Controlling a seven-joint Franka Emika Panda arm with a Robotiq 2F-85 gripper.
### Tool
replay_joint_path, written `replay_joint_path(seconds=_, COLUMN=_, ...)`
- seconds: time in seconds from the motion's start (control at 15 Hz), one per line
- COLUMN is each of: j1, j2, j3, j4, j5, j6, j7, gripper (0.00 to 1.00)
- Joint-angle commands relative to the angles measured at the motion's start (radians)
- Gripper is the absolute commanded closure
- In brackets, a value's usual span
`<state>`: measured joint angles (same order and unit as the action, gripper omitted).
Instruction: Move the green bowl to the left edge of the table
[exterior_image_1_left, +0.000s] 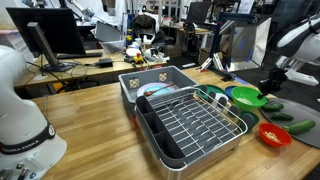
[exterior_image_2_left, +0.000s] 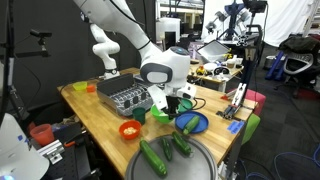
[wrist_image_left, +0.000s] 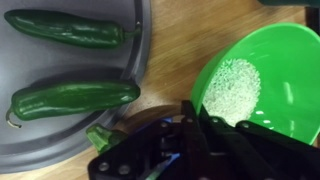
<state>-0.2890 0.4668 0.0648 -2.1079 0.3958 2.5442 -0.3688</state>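
Observation:
The green bowl (wrist_image_left: 262, 80) fills the right of the wrist view, its pale inside facing the camera. My gripper (wrist_image_left: 190, 125) is shut on its near rim, one finger on each side of the wall. In the second exterior view the bowl (exterior_image_1_left: 245, 97) (exterior_image_2_left: 161, 114) sits low over the light-brown table (exterior_image_1_left: 95, 110), between the dish rack and the blue dish. The gripper (exterior_image_1_left: 267, 85) (exterior_image_2_left: 172, 103) is at the bowl's edge. I cannot tell whether the bowl touches the table.
A grey dish rack (exterior_image_1_left: 185, 120) (exterior_image_2_left: 125, 97) stands mid-table. A red bowl (exterior_image_1_left: 273, 134) (exterior_image_2_left: 129, 129), a blue dish (exterior_image_2_left: 193, 123) and a round grey tray (wrist_image_left: 60, 140) (exterior_image_2_left: 190, 165) with green peppers (wrist_image_left: 75, 96) lie close by. Cluttered desks stand behind.

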Motion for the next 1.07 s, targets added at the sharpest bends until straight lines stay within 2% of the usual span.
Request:
replay_joint_path(seconds=0.0, j1=-0.031, j2=-0.076, j3=0.035, j4=-0.061, j5=0.059, j6=-0.017, j7=-0.065, gripper=0.99)
replay_joint_path(seconds=0.2, j1=-0.013, j2=-0.172, j3=0.024, j4=-0.148, j5=0.052, j6=-0.031, j7=-0.085, gripper=0.99)
replay_joint_path(seconds=0.47, j1=0.04, j2=-0.362, j3=-0.01, j4=-0.297, j5=-0.007, j6=-0.08, j7=-0.098, gripper=0.99)
replay_joint_path(seconds=0.8, j1=0.149, j2=-0.588, j3=-0.045, j4=-0.457, j5=-0.088, j6=-0.144, j7=-0.135, gripper=0.99)
replay_joint_path(seconds=1.0, j1=0.241, j2=-0.664, j3=-0.066, j4=-0.544, j5=-0.056, j6=-0.148, j7=-0.268, gripper=0.99)
